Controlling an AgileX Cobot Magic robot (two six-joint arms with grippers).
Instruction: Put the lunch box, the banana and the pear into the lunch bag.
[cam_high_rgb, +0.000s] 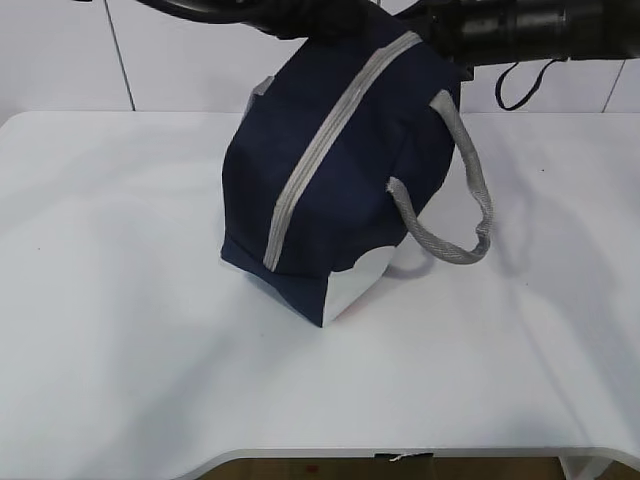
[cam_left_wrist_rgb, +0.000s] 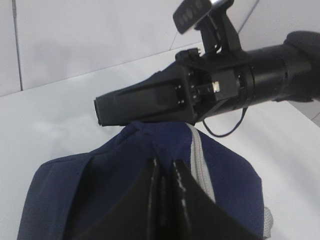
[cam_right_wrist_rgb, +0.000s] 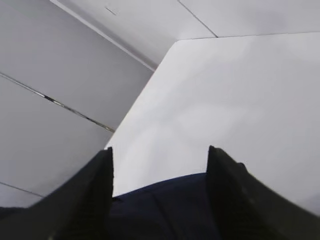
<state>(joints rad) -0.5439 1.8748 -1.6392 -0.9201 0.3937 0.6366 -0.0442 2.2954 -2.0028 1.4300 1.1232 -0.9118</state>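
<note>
Exterior view: I log the lunch bag (cam_high_rgb: 340, 170), navy with a grey zipper (cam_high_rgb: 335, 145) running closed along its top, standing mid-worktop (cam_high_rgb: 110, 300). One grey loop handle (cam_high_rgb: 465, 195) hangs off its right side. Both arms meet over the bag's far top end; their tools are hidden from me here.

Left wrist view: I see the left tool (cam_left_wrist_rgb: 165, 200) with fingers together, pinching a fold of the lunch bag's fabric beside the zipper. The right arm (cam_left_wrist_rgb: 225, 90) lies across just above the bag.

Right wrist view: the right tool (cam_right_wrist_rgb: 160, 192) has fingers apart, straddling the navy fabric. White worktop lies beyond.
</note>
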